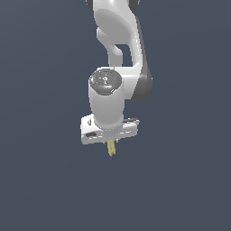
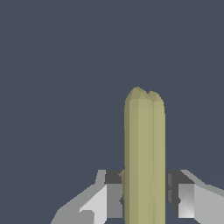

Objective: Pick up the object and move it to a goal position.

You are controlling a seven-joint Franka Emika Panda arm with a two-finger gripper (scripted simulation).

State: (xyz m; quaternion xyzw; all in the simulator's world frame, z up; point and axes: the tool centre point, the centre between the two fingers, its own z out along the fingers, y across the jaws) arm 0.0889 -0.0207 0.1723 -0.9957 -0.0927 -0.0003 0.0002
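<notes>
- Exterior view: I see the white arm (image 1: 119, 45) coming down from the top of the frame, its rounded wrist housing turned toward the camera and hiding most of what sits below it.
- Exterior view: under that housing the gripper (image 1: 111, 143) shows mainly as a flat white crossbar. I cannot make out the jaws from here.
- Exterior view: the object (image 1: 111, 148), a thin yellowish-olive stick, pokes out just beneath the crossbar. Its long axis runs nearly vertical, free end pointing down and away from the gripper, with a slight tilt.
- Exterior view: behind everything is a plain dark blue-grey backdrop; I cannot tell from here whether the object is near any surface.
- Wrist view: here I get what the other camera hides. The two grey-white fingers (image 2: 189, 199) stand on either side of the object (image 2: 144, 157), with the gripper (image 2: 146, 197) clamped on it, the jaws closed against its sides.
- Wrist view: the stick's long axis runs straight out from between the jaws, away from the wrist, ending in a rounded, faintly notched tip.
- Wrist view: beyond the tip I see only the same flat dark ground.
</notes>
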